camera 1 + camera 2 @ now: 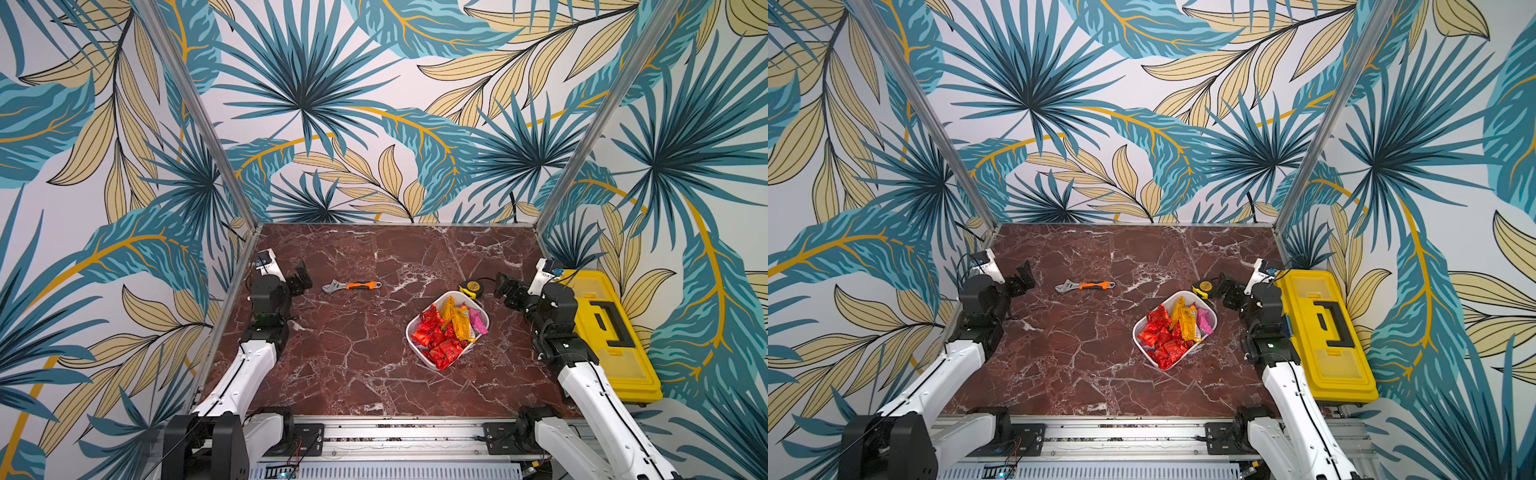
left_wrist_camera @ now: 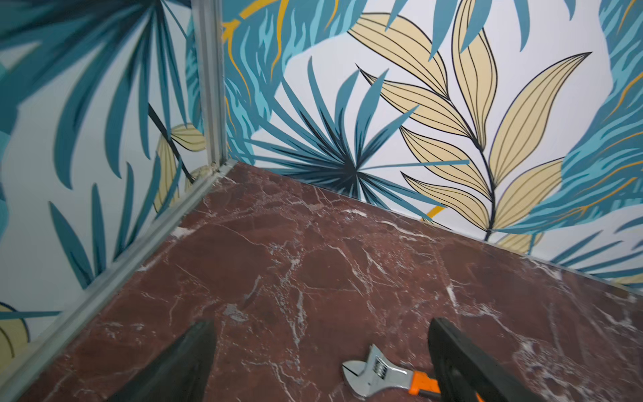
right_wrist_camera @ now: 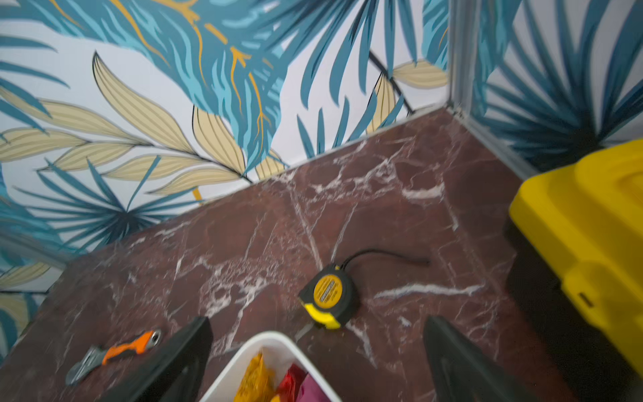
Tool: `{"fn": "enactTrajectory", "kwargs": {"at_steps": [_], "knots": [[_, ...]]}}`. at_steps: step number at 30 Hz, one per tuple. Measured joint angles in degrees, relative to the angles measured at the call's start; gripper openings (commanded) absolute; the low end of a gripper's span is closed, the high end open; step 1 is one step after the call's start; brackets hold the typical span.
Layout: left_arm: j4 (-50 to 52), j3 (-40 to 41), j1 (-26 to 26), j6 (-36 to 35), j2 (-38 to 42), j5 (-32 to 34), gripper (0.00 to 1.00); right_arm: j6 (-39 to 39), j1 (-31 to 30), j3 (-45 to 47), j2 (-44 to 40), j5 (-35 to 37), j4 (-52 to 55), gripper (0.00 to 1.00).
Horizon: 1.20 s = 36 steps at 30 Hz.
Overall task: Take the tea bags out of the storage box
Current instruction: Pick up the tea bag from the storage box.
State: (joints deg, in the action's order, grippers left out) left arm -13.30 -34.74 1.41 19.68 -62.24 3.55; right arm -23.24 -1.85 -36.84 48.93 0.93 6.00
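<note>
Right gripper (image 1: 503,289), jaws apart and empty, hovers beyond the far end of the storage box (image 1: 452,294), tea bags (image 1: 440,334) filling its diagonal length; left gripper (image 1: 302,277), also apart, is farther

tops: high over front edge, looking down+back, whole table (image 1: 353,374) | L wrist: low, close, faces far-left corner | R wrist: low, close, faces far-right corner | wrists share wrench (image 2: 375,372)

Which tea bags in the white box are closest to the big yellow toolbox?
The pink tea bags, lying along the storage box's wall on the toolbox side. The yellow-orange ones sit mid-box, the red ones farther away.
</note>
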Motion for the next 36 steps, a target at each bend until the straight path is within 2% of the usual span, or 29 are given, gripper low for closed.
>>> {"fn": "enactTrajectory", "kwargs": {"at_steps": [4,8,14,19,25,30,36], "knots": [[8.4,-2.7,-0.2,5.5,1.1,-7.5,1.00,-2.8,-1.6,-4.0,1.4,-6.6,10.9,0.88],[14.6,-2.8,-2.1,10.2,3.0,-11.2,1.00,-3.9,-6.8,-8.2,1.7,-8.5,18.5,0.86],[21.7,-3.9,-10.7,16.4,5.2,-14.1,1.00,-5.7,-17.0,-12.5,5.3,-7.4,26.8,0.85],[22.8,-3.9,-19.0,21.8,5.3,-14.5,1.00,-5.6,-27.6,-17.8,12.4,-2.6,31.7,0.85],[22.5,-3.3,-26.2,27.0,5.3,-13.9,1.00,-6.4,-34.4,-24.5,22.6,4.1,34.2,0.84],[22.5,-1.5,-28.6,29.7,5.4,-13.0,1.00,-10.2,-38.1,-30.1,30.1,9.1,36.3,0.84],[22.7,-0.2,-28.8,31.6,5.9,-11.3,1.00,-14.8,-42.5,-37.1,38.1,15.7,38.9,0.86]]}}
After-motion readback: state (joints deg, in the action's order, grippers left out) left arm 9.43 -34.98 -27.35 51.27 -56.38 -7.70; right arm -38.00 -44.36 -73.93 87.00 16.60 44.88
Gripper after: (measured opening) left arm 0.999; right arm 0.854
